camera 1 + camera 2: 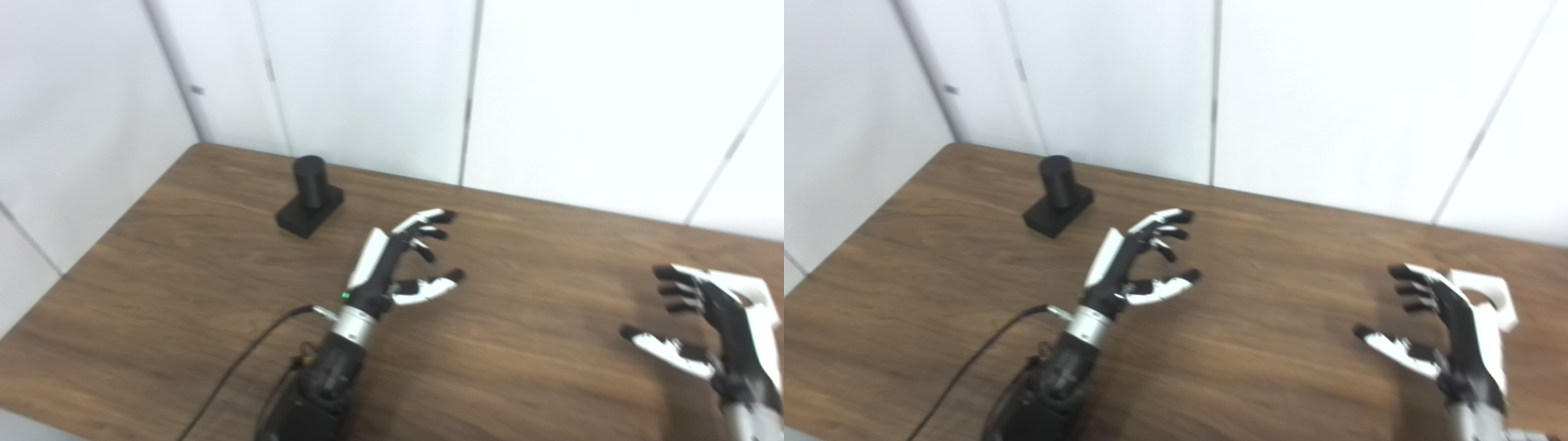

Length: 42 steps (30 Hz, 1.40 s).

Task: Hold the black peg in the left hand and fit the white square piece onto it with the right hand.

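Black peg stands upright on its square base near the far-left table corner, untouched. Left hand hovers mid-table, fingers spread, holding nothing, well apart from the peg. Right hand is likewise spread and empty; the white square piece lies just behind it, partly hidden. Bare wooden table separates both hands.
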Tool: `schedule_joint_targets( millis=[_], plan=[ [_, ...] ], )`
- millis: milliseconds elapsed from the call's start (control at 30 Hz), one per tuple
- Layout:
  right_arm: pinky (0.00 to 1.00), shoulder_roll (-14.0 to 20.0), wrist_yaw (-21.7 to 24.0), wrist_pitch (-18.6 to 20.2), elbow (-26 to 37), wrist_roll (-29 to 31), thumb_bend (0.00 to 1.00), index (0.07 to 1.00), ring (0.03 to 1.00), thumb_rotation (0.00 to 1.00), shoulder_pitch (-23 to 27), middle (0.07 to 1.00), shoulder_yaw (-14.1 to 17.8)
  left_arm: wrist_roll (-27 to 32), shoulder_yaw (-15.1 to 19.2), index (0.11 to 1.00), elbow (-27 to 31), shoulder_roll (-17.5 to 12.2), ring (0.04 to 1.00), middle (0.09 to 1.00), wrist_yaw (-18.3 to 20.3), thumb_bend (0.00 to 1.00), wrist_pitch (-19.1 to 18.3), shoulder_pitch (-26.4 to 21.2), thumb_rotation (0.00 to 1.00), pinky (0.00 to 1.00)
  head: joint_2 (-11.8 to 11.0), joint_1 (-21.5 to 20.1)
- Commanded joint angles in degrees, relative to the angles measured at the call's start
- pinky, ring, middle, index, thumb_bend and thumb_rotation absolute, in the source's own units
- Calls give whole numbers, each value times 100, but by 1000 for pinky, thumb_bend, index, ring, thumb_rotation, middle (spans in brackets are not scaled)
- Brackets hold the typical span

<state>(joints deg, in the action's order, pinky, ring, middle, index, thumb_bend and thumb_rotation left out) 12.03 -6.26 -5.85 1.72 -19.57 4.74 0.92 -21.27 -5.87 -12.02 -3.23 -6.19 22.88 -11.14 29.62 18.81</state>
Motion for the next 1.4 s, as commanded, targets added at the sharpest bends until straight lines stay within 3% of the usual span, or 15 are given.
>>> schedule_joint_targets(
  millis=[0,267,600,700,800,867,1033,1200,1367],
  plan=[
    [551,58,-61,-243,150,62,640,662,677,0,131,722,75,-154,-92,764,-225,102,725,801,-184,625,94,9,112,518,7,4],
    [558,-22,57,80,487,104,634,664,673,0,44,717,55,-172,-189,765,-338,173,708,793,-245,633,69,23,81,505,-300,101],
    [551,-96,149,222,727,102,636,657,668,0,-20,713,44,-211,-254,767,-403,170,695,790,-356,621,133,15,82,519,-282,120],
    [565,-112,233,418,872,111,628,664,680,0,-33,722,38,-267,-224,765,-366,184,697,788,-430,627,87,-2,61,514,-281,125],
    [573,-102,258,419,902,104,631,666,677,0,-21,719,34,-478,-148,731,-193,159,665,752,-600,674,-77,-53,61,473,-272,127],
    [565,-95,257,384,889,112,631,658,674,0,-20,713,33,-493,-103,680,-18,115,608,702,-571,757,-234,-88,67,434,-269,134],
    [562,-67,302,400,911,116,624,661,679,0,-30,716,19,-355,-46,659,404,-78,597,679,-250,858,-621,-217,90,462,-252,191],
    [575,-86,378,561,1032,136,616,672,686,0,-42,725,55,-361,81,704,715,-259,644,703,-66,877,-975,-293,108,523,-274,234],
    [568,-71,364,452,991,114,618,657,679,0,-31,718,48,-443,259,732,1008,-365,663,722,-124,872,-1290,-343,107,525,-278,270]
  ],
)
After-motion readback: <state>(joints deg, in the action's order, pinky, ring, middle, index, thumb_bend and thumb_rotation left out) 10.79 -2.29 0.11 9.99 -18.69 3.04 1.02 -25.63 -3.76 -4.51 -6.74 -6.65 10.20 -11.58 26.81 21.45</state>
